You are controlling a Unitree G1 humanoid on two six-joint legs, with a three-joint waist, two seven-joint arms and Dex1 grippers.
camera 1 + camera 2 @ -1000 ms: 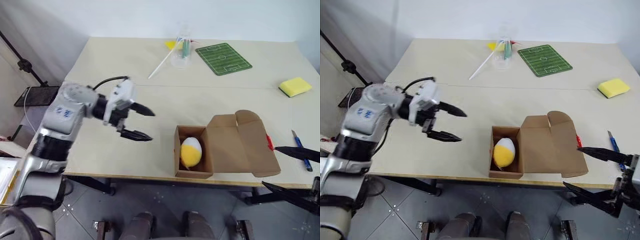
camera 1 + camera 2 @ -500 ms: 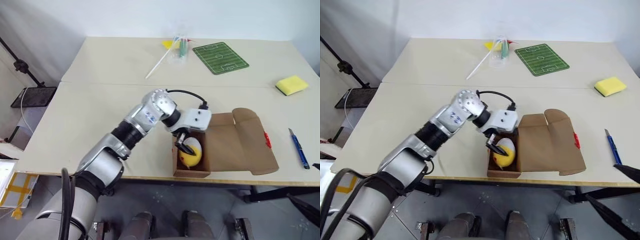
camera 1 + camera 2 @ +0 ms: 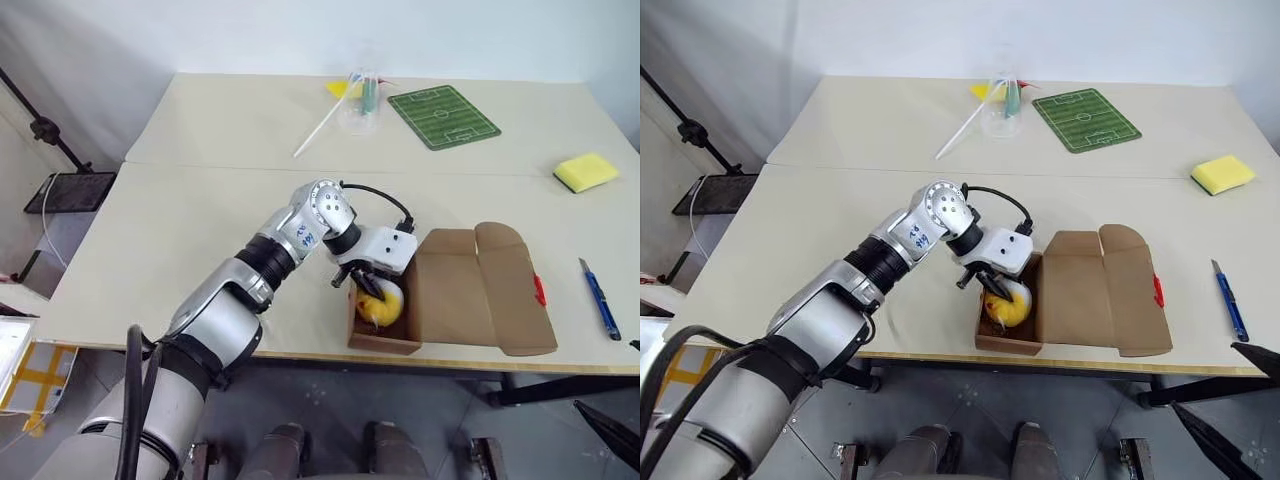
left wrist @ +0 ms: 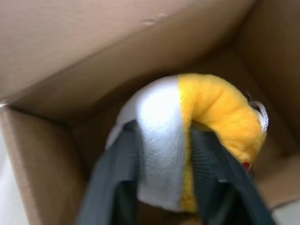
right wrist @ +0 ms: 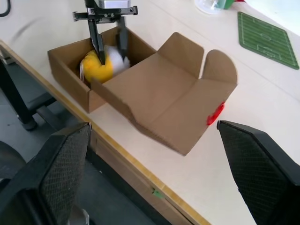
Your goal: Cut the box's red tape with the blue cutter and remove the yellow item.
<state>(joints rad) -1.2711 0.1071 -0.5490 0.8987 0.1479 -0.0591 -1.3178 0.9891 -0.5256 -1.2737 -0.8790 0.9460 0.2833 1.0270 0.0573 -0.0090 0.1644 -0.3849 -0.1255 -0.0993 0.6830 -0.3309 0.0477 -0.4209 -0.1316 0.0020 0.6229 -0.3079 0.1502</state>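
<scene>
The brown box [image 3: 470,290] lies open near the table's front edge, its lid flap folded out to the right. The red tape [image 3: 539,290] sticks to the flap's far edge. Inside the box lies the yellow item [image 3: 387,306], a rounded yellow-and-white plush. My left gripper [image 3: 365,290] reaches down into the box and is shut on the item [image 4: 211,108], one finger [image 4: 117,173] pressing in on each side. The blue cutter [image 3: 598,298] rests on the table right of the box. My right gripper [image 5: 152,125] hangs open off the table's front edge, apart from the box [image 5: 159,98].
A yellow sponge [image 3: 587,172] sits at the far right. At the back are a green pitch-patterned mat [image 3: 444,116], a clear cup [image 3: 362,100], a white stick [image 3: 320,125] and a yellow scrap [image 3: 340,88]. A black stand [image 3: 45,130] is left of the table.
My left arm swung right from over the bare table into the box, and its fingers closed on the yellow item. My right gripper drew back toward the view's lower right corner.
</scene>
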